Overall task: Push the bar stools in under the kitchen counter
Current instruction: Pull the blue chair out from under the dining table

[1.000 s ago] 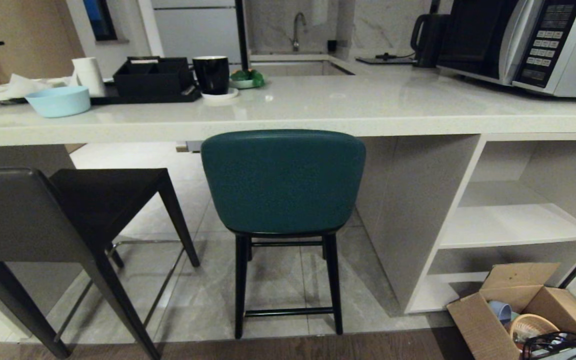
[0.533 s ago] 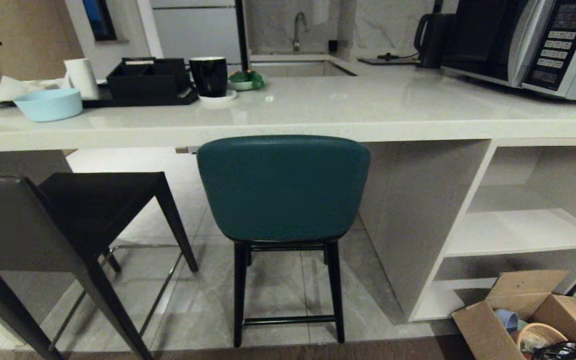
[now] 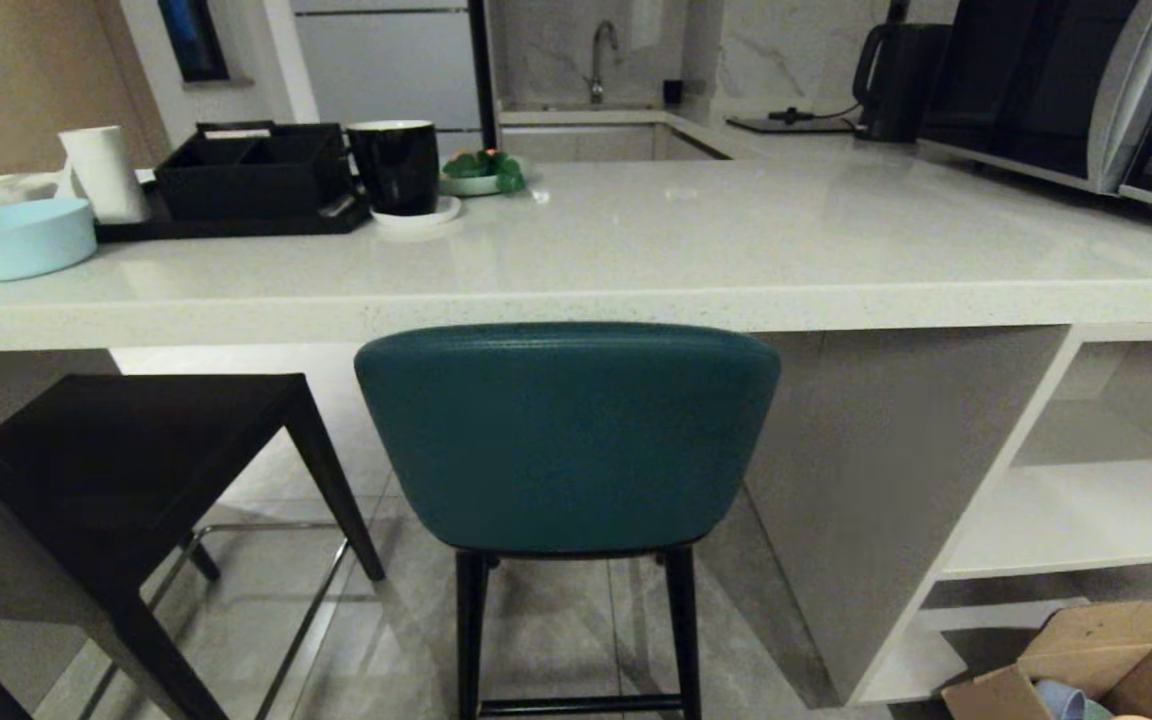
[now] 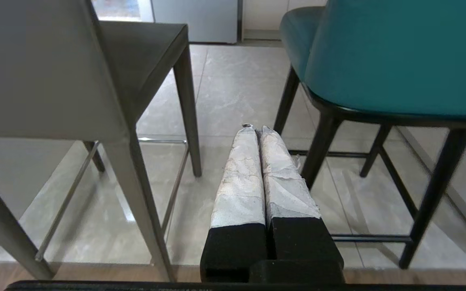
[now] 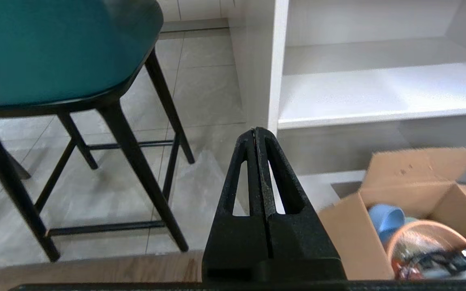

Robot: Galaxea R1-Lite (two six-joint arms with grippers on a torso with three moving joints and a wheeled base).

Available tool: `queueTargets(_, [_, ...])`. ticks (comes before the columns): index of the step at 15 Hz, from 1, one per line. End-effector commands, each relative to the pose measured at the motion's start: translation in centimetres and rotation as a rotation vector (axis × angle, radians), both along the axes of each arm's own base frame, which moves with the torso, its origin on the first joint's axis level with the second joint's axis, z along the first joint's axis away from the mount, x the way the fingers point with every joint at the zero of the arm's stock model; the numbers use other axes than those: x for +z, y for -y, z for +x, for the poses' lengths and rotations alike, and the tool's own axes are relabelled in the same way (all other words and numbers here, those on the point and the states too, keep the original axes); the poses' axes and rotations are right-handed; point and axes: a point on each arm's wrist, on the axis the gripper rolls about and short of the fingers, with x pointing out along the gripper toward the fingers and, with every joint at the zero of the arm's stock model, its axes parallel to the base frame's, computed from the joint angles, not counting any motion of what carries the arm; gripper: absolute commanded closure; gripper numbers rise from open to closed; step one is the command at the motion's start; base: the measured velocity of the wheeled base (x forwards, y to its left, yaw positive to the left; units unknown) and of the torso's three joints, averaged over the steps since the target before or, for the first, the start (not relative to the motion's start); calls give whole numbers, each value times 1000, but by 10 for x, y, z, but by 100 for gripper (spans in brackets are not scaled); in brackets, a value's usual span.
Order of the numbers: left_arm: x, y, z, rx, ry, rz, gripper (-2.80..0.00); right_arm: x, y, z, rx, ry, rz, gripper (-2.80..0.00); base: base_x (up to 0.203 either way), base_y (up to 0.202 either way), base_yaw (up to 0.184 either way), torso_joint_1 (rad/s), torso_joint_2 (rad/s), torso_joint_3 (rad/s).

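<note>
Wrist views alone show both tools, left tool [image 4: 256, 129] and right tool [image 5: 256, 130], pinched together; two stools, teal curved-back stool [image 3: 566, 435] and dark grey leather stool [image 3: 86, 470] at nine o'clock, face cream stone table [image 3: 636, 300].

A pale blue round bowl [image 3: 14, 238] sits at the counter's left edge beside a black compartment tray [image 3: 251, 170] and black glossy mug [image 3: 394, 165]; a silver microwave [image 3: 1076, 90] occupies the right corner, apparently unlit.
</note>
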Motion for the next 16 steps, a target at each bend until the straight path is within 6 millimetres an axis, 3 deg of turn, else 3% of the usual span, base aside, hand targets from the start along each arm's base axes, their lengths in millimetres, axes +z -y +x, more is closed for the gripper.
queueTargets(1, [-5,0,1,0,-18,-1,0,0,0,0,0,0,0,0,77,0,5,17,6,2])
queueTargets(6, [-5,0,1,1,-17,7,0,1,0,0,4,5,-17,0,0,0,0,0,0,0])
queueTargets(8, [0,0,0,-3,0,21,0,18,0,-4,21,40,-20,0,0,0,0,0,0,0])
queueTargets(11, [47,1,2,-36,7,16,0,59,-1,10,65,-50,37,0,0,0,0,0,0,0])
queueTargets(14, [80,1,51,-56,-113,4,0,90,-2,53,90,-161,92,0,0,0,0,0,0,0])
queueTargets(16, [89,2,98,-70,-171,1,0,94,-5,89,144,-271,114,0,0,0,0,0,0,0])
